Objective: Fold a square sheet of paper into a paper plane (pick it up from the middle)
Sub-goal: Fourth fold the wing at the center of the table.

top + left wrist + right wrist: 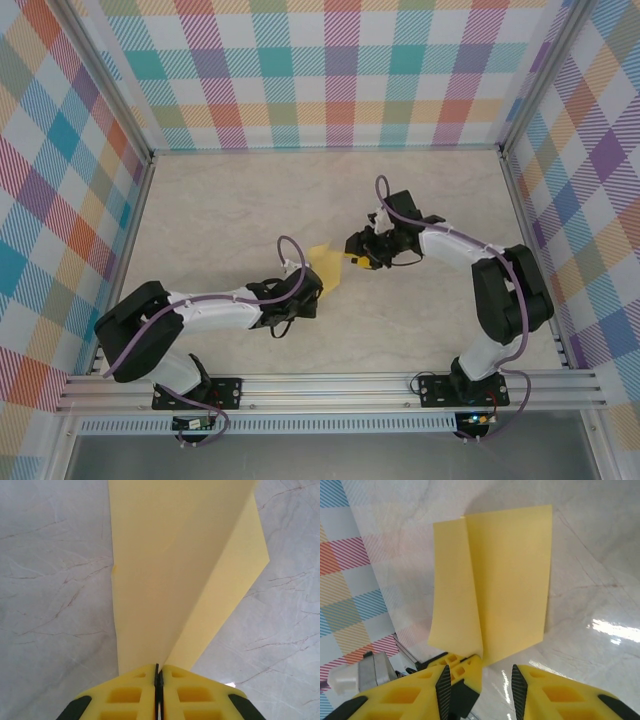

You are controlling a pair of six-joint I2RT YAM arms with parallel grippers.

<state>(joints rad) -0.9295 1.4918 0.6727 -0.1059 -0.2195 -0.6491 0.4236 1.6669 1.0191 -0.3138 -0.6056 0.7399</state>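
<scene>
1. The square sheet of paper (pixel 325 262) was seen folded along one crease, near the middle of the marble table (pixel 220 200).
2. The left gripper (pixel 158 672) was closed tightly on the edge of the paper, which extended from it toward 1 o'clock in the top view.
3. The right gripper (pixel 481 687) was found open, just at 3 o'clock of the paper, with nothing gripped.

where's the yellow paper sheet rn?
Top view: the thin bright-yellow paper sheet is mid-table, bent along a crease. One end is pinched in the shut left gripper, and the open right gripper is just to its right.
</scene>
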